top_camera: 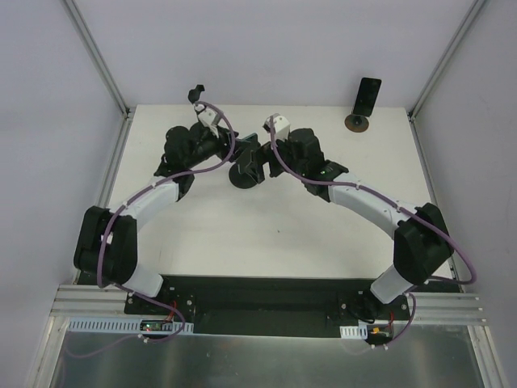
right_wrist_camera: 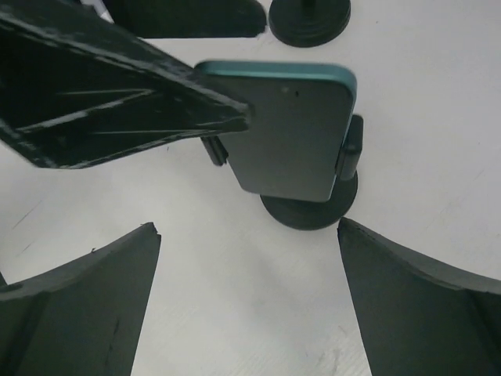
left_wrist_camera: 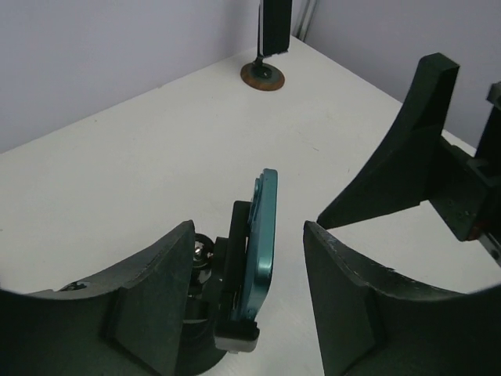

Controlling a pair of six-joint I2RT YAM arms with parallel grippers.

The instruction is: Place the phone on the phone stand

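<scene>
A teal phone (left_wrist_camera: pixel 266 211) stands upright in the clamp of a black phone stand (left_wrist_camera: pixel 229 258). In the right wrist view the phone (right_wrist_camera: pixel 293 133) sits over the stand's round base (right_wrist_camera: pixel 309 210). My left gripper (left_wrist_camera: pixel 249 262) is open, with one finger on each side of the phone and clamp and a gap to both. One of its fingers (right_wrist_camera: pixel 117 102) reaches the phone's left edge in the right wrist view. My right gripper (right_wrist_camera: pixel 249 229) is open and empty, just short of the stand. From above, both grippers meet over the stand base (top_camera: pixel 242 179) and hide the phone.
A second dark phone on a brown-based stand (top_camera: pixel 365 101) is at the back right of the table and also shows in the left wrist view (left_wrist_camera: pixel 264 74). A small black object (top_camera: pixel 196 92) sits at the back left. A black round base (right_wrist_camera: pixel 309 19) lies beyond the phone.
</scene>
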